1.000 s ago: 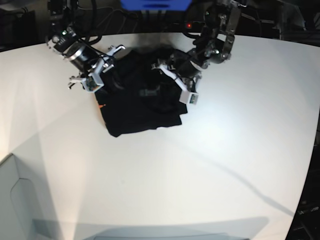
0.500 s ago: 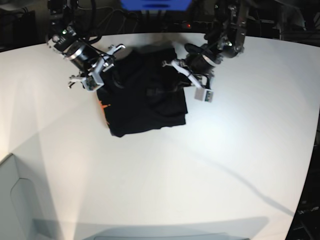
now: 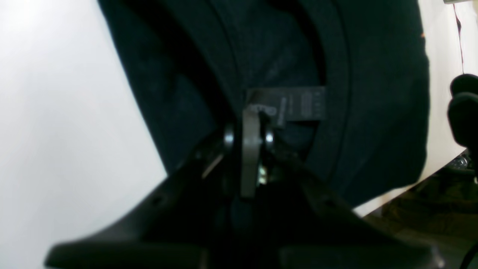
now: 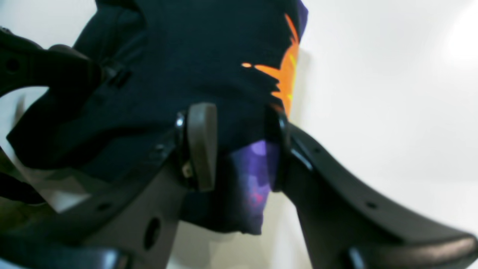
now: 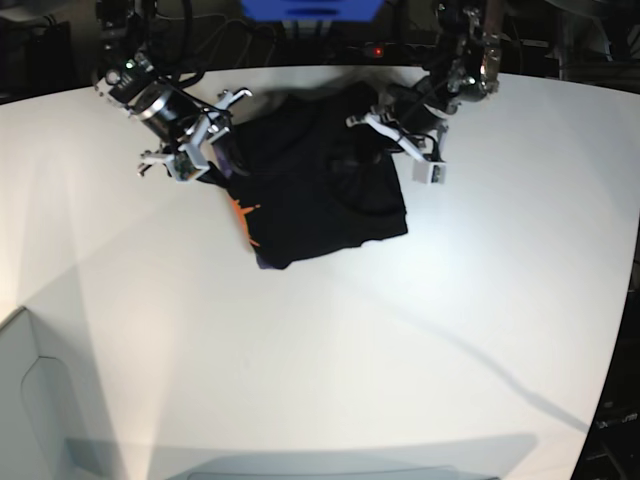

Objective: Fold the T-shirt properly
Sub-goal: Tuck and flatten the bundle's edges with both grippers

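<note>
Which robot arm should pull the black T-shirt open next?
Probably the left. Its end effector is pinched shut on the T-shirt by the neck tag, so it could pull at once. The right end effector has cloth between its jaws, but whether it grips is unclear.

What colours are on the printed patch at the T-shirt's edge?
Orange and purple on the black T-shirt; the patch shows best in the right wrist view.

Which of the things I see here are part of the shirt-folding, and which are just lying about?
Part of the job:
- black cloth T-shirt
- left pincer, shut
- right pincer

Lying about:
- white table
- blue object behind the table
</note>
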### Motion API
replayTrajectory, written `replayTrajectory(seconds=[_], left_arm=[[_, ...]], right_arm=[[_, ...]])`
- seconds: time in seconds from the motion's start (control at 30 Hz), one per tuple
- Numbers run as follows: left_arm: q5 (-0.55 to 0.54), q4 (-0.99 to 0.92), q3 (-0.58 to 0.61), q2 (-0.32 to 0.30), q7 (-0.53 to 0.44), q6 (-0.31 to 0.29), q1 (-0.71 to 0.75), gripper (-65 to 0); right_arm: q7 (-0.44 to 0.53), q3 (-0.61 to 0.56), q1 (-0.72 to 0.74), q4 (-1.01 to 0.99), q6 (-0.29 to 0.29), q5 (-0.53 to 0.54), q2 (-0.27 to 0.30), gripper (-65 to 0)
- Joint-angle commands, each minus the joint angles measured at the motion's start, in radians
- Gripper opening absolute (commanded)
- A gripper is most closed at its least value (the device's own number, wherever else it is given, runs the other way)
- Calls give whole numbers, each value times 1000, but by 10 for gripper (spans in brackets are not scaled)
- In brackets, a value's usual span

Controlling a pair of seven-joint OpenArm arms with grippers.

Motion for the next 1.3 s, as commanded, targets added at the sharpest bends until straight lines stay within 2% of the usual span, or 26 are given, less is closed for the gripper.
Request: replayTrajectory(seconds=[0.0, 0.2, 0.27, 0.4, 0.53, 0.67, 0.83, 0.93, 1.1, 1.27], left_arm=[[-10, 14, -2, -7, -11, -8, 7, -650], [-8, 17, -2, -10, -2, -2, 8, -635], [-10, 23, -2, -10, -2, -1, 10, -580], [-10, 65, -5, -11, -5, -1, 39, -400], [-10, 132, -65, -13, -4, -1, 85, -335], [-10, 131, -151, -11, -4, -1, 100, -295], [-11, 77, -163, -4, -4, -4, 81, -249], [-11, 78, -161, 33, -2, -8, 65, -241], [-13, 83, -161, 52, -2, -10, 62, -242], [-123, 39, -135, 42, -2, -5, 42, -242]], right_arm=[[26, 2, -1, 15, -2, 17, 4, -427], [26, 0, -4, 15, -2, 18, 4, -425], [26, 0, -3, 15, -2, 18, 4, -425], [26, 0, 0, 15, -2, 18, 4, -425], [26, 0, 2, 17, -2, 18, 4, -425], [26, 0, 2, 17, -2, 18, 4, -425], [26, -1, 2, 17, -2, 18, 4, -425], [26, -1, 2, 17, -2, 18, 4, -425], [26, -1, 2, 17, -2, 18, 4, -425], [26, -1, 2, 17, -2, 18, 4, -425]])
